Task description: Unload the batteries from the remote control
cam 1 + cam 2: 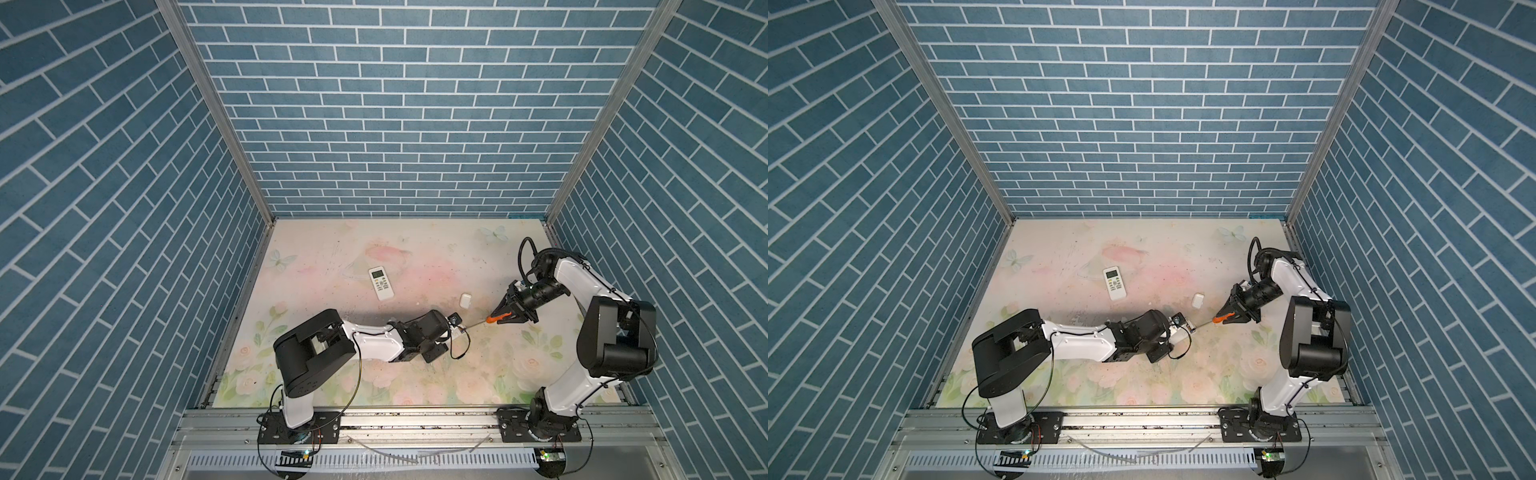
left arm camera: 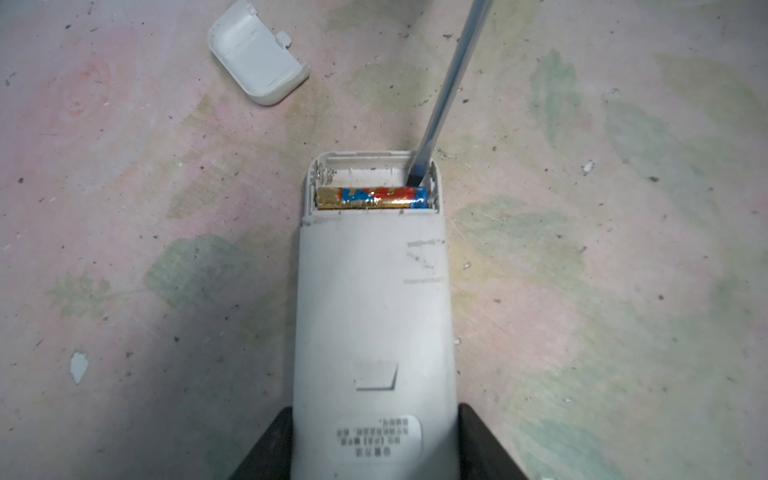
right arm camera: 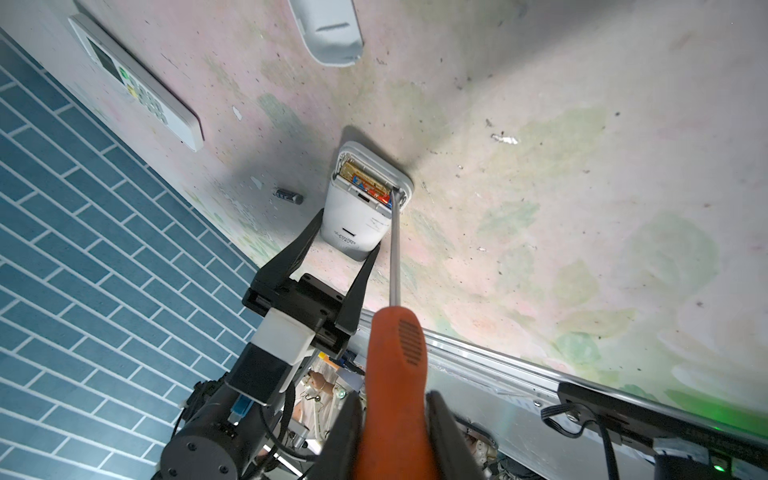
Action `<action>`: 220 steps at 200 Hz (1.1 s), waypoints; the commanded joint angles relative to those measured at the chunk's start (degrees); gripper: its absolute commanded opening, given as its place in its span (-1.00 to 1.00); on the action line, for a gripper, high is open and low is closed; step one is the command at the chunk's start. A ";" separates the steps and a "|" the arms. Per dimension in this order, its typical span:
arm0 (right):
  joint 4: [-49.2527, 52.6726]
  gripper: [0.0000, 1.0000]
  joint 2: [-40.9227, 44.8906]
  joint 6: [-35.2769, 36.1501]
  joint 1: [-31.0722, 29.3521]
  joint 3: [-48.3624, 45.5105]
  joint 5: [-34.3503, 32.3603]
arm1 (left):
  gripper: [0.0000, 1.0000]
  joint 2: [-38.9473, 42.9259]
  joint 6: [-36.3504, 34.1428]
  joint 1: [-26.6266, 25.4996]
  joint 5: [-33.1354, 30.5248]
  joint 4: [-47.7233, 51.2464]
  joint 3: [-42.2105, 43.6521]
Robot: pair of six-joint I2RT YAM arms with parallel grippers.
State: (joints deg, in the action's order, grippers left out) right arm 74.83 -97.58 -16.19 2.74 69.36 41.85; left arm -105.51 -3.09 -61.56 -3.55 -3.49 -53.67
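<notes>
The left gripper [image 2: 374, 451] is half closed, its jaws clamped on the sides of a white remote [image 2: 374, 311] that lies back up on the table [image 2: 602, 249], compartment uncovered. One battery [image 2: 372, 198] sits crosswise in that compartment, straight ahead of the fingers at the remote's far end. The right gripper [image 3: 395, 434] is closed narrowly around the orange handle of a screwdriver [image 3: 392, 365], whose tip rests against the battery's blue end. A loose battery [image 3: 288, 195] lies just beside the left gripper. The cover [image 2: 257, 54] lies near; a second remote [image 1: 381, 284] sits well apart.
</notes>
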 commanded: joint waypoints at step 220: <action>-3.90 -1.00 -7.85 8.20 -3.45 0.40 -10.99 | -0.19 -12.26 -8.07 -1.34 4.36 22.86 -2.88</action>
State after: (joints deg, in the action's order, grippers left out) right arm 77.21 -101.95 -9.54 2.52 72.42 41.36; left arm -108.22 -5.41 -61.93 -3.88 7.05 -60.36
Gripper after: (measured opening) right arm 0.268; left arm 0.582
